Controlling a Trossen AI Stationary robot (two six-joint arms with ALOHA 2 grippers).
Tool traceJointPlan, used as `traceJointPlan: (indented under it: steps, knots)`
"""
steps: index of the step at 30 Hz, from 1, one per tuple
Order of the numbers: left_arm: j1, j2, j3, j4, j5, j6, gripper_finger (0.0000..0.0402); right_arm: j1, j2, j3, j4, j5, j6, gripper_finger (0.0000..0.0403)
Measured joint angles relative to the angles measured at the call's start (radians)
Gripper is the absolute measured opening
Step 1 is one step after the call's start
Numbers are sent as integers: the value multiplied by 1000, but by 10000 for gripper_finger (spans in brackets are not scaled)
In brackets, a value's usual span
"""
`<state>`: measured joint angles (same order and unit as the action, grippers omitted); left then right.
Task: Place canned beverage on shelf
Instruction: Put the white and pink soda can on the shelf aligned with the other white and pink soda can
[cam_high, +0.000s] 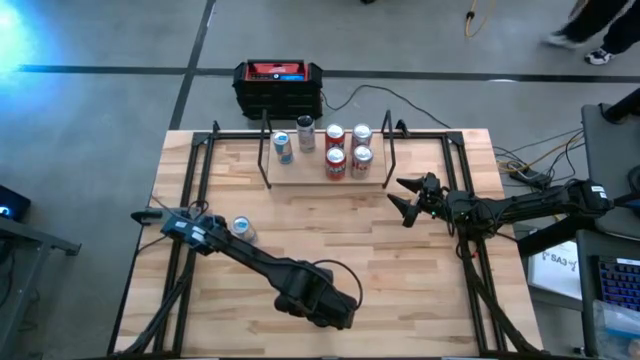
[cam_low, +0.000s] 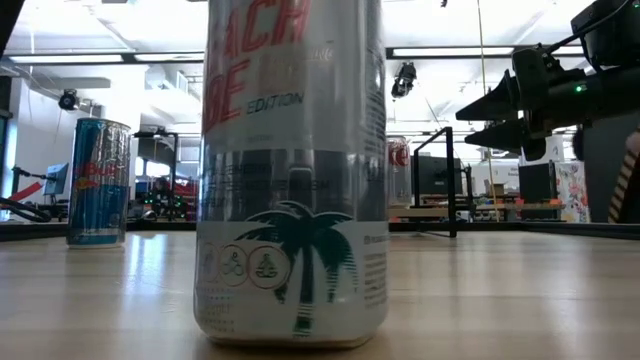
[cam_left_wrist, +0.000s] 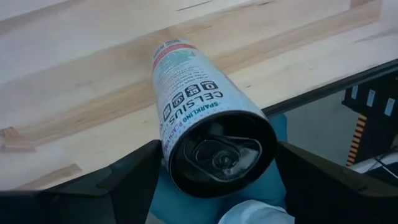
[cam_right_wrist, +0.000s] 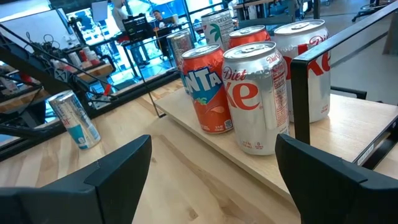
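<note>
Left tool (cam_high: 222, 232) part open at top of slim white Celsius can (cam_high: 242, 229) well before light-wood shelf (cam_high: 300, 178), right tool (cam_high: 408, 198) apart, empty, just beside shelf's end.

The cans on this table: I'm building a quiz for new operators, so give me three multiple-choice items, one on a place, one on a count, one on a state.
1. Where does the white can at the left gripper stand?
A. on the shelf
B. on the tabletop, front left
C. on the black-and-red box

2. How many cans are on the shelf?
A. two
B. four
C. six

3. How are the right gripper's fingers?
A. open, holding nothing
B. shut on a can
C. shut, empty

Answers:
1 B: the white can stands upright on the tabletop between the left gripper's fingers, far from the shelf.
2 C: the high view shows six on the plank.
3 A: the right gripper hangs beside the shelf's right end, fingers apart, nothing between.
</note>
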<state>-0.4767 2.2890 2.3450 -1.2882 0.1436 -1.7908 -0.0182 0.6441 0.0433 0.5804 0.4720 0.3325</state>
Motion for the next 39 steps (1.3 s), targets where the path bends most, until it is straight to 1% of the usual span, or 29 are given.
traceJointPlan:
  steps: [12,18,21,26,36,39]
  knots:
    - [-3,0,-62,46,-1,-3,296,0,0,0,0,0,0,327]
    - [-2,0,-71,56,-1,-4,296,0,0,0,0,0,0,327]
    - [-2,0,-71,57,-2,-12,287,0,0,0,0,0,0,327]
    - [-2,-1,-74,57,-6,-26,259,0,0,0,0,0,0,327]
    - [3,-3,-74,-14,-33,-31,256,0,0,0,0,0,0,327]
    - [9,-3,-74,-49,-58,-25,253,0,0,0,0,0,0,327]
